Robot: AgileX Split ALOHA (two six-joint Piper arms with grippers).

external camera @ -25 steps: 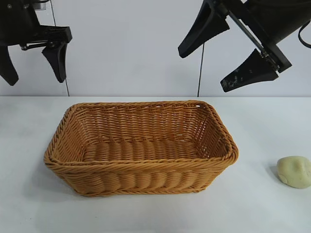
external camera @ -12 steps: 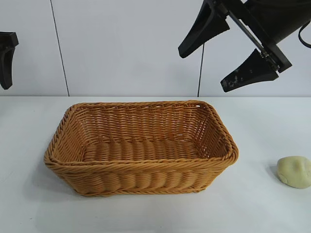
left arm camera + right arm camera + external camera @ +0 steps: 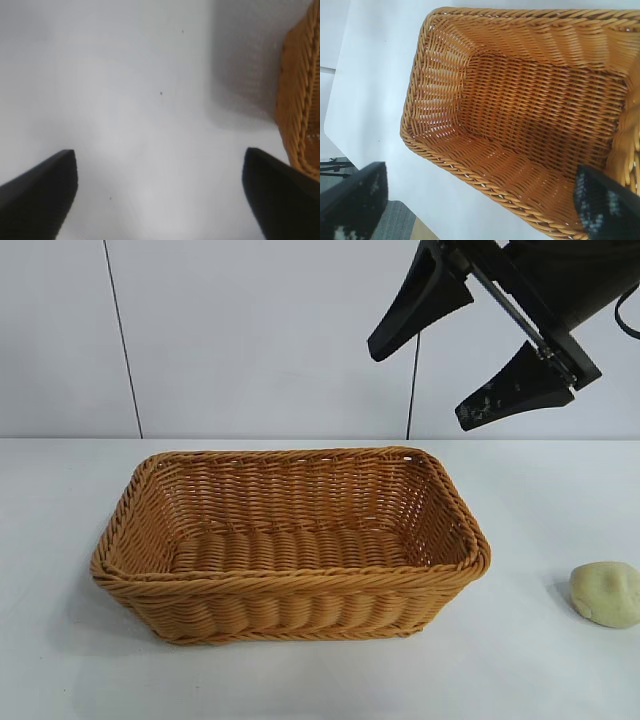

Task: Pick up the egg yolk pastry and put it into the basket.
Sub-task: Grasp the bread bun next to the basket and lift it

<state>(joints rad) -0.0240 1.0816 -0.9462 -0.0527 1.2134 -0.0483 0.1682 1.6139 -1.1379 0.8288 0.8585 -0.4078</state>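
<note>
While small pale yellow-cream dome-shaped egg yolk pastry [image 3: 606, 593] lies on white table [image 3: 540, 660], well right of large golden-brown woven wicker basket [image 3: 290, 585], my right gripper [image 3: 470, 355] hangs above basket's right end, fingers wide, holding nothing. My left gripper [image 3: 160, 192] over bare table beside basket, fingers wide too.

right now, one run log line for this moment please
pale yellow-cream egg yolk pastry: on table, right of basket | golden-brown woven wicker basket: empty | right gripper: open, above basket | left gripper: open
</note>
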